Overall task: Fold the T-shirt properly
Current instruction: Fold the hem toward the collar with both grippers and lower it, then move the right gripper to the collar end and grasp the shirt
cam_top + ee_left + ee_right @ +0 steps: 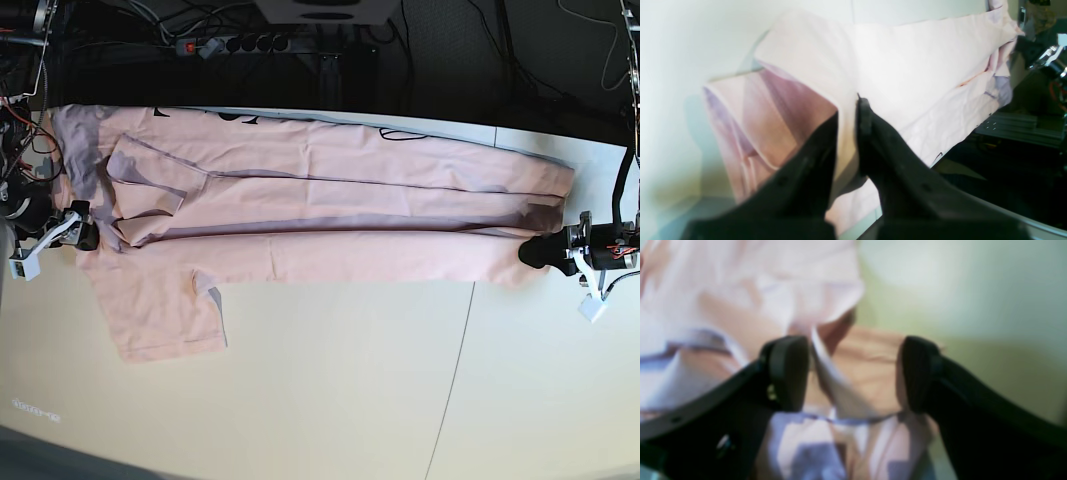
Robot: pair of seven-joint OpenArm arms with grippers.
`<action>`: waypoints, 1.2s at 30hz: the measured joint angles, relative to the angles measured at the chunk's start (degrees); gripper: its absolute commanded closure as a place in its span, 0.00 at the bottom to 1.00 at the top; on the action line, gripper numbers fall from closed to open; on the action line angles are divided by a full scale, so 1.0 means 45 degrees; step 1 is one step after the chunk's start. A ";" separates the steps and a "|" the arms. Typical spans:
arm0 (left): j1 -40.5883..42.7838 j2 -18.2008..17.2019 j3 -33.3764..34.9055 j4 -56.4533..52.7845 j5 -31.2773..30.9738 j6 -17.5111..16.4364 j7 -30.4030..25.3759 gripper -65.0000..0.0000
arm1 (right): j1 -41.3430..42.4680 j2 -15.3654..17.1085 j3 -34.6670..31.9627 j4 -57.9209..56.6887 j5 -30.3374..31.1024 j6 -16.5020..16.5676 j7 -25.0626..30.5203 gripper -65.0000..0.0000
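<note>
T-shirt spread lengthwise on the counter, one end effector at each end.

You will find the left end effector (pixel 847 116) pressed together on a fold of the T-shirt (pixel 330 210) at its hem end; pink cloth passes between its two black fingers (pixel 870 133), and the garment runs away from it across the pale counter (pixel 400 400) toward the opposite arm. The right end effector (pixel 855 373) stands spread at the collar and sleeve end, with cloth lying in the gap between its pads (pixel 790 371); the right wrist view is too blurred to show whether either pad touches the cloth. Beside the right end effector, one short sleeve (pixel 165 320) lies flat, extended toward the near counter edge. Black lettering shows along the far edge.
</note>
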 measured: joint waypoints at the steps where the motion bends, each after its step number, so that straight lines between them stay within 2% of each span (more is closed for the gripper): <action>1: 0.0000 0.0000 0.0000 0.0000 -0.0005 0.0000 0.0000 1.00 | 0.0253 0.0029 0.0107 -0.0005 -0.0010 0.0000 -0.0087 0.31; 8: 0.0000 0.0000 0.0000 0.0010 -0.0005 0.0000 0.0005 1.00 | 0.2137 0.0044 0.0146 -0.0389 0.0180 0.0000 -0.0481 0.31; 12: -0.0005 0.0000 0.0000 0.0010 -0.0010 0.0000 0.0000 1.00 | 0.3449 -0.0267 0.0141 -0.2764 -0.0073 0.0000 -0.0325 0.31; 17: 0.0000 -0.0005 0.0010 0.0010 -0.0005 0.0000 0.0005 1.00 | 0.5421 -0.0850 0.0141 -0.6324 -0.0457 -0.0005 0.0495 0.31; 21: 0.0000 0.0000 0.0010 0.0024 -0.0019 0.0000 0.0000 1.00 | 0.6586 -0.1137 0.0165 -0.8116 -0.1428 0.0000 0.0860 0.31; 26: 0.0000 -0.0005 0.0010 0.0024 -0.0015 0.0000 0.0000 1.00 | 0.6834 -0.1943 0.0199 -0.8383 -0.1637 0.0000 0.1423 0.31; 31: 0.0000 0.0000 0.0010 0.0024 -0.0005 0.0000 0.0000 1.00 | 0.6941 -0.3036 0.0214 -0.8325 -0.2628 -0.0005 0.1904 0.31; 36: 0.0000 0.0000 0.0010 0.0024 -0.0005 0.0000 0.0000 1.00 | 0.6970 -0.3541 0.0214 -0.8286 -0.2759 -0.0010 0.2006 0.32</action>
